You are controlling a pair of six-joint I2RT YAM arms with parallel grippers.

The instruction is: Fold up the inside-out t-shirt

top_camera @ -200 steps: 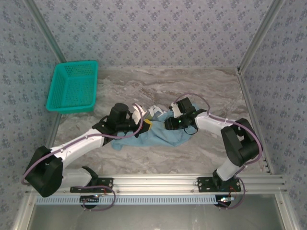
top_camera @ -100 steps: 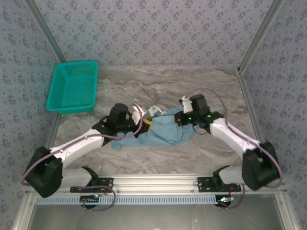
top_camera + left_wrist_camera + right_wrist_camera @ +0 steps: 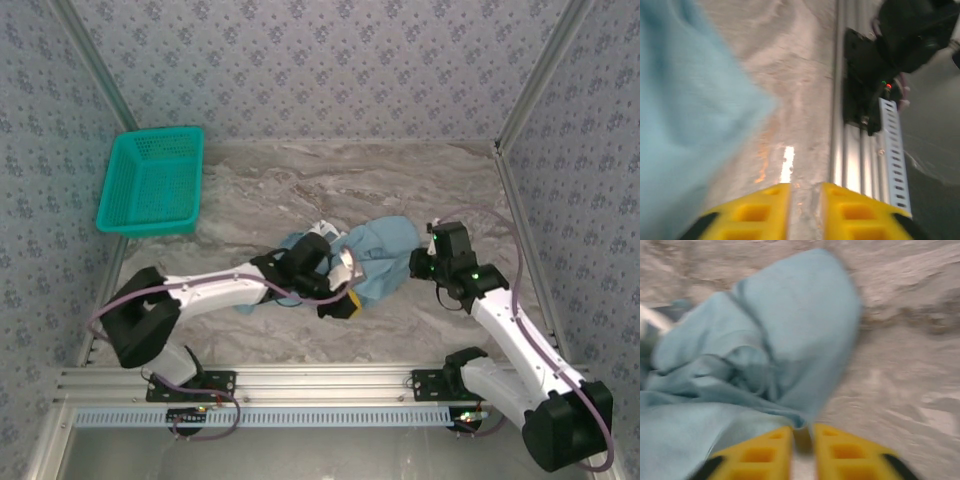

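T-shirt (image 3: pixel 378 250) lay bunched at centre of table (image 3: pixel 300 190), bare marble all round; teal basket (image 3: pixel 152 182) far-left. L arm (image 3: pixel 220 290) reached low across, L gripper (image 3: pixel 805 202) barely apart, empty. R gripper (image 3: pixel 802 440): narrow gap at shirt's edge, grip unclear.

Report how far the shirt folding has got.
Done: nothing folded; the t-shirt lies bunched in a heap. In hand: the right gripper sits at the heap's edge, grip unclear; the left gripper, jaws slightly apart, holds nothing, with the cloth beside it. Left: spread it flat, then every fold.
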